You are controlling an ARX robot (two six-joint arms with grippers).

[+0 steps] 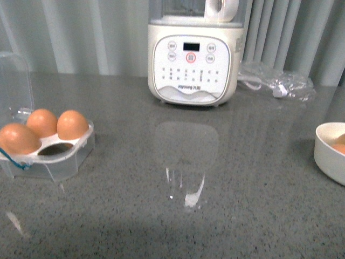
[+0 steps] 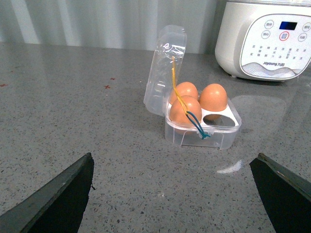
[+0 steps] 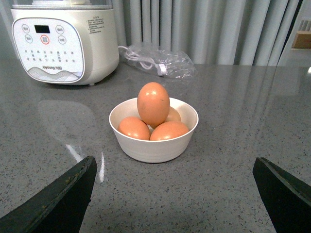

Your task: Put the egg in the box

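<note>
The clear egg box (image 1: pixel 64 159) stands at the table's left with its lid up; three brown eggs sit in it and one front cell is empty. In the left wrist view the box (image 2: pixel 221 137) lies ahead of my open, empty left gripper (image 2: pixel 177 194), well apart from it, with a blue cord (image 2: pixel 197 125) hanging over its front. A white bowl (image 3: pixel 155 148) holds several brown eggs; one egg (image 3: pixel 153 104) stands on top of the pile. My open, empty right gripper (image 3: pixel 177 196) is short of the bowl. Neither arm shows in the front view.
A white kitchen appliance (image 1: pixel 194 59) with a button panel stands at the back centre. A crumpled clear plastic bag (image 1: pixel 280 81) with a white cable lies to its right. The bowl's rim (image 1: pixel 323 156) shows at the right edge of the front view. Curtains hang behind the table.
</note>
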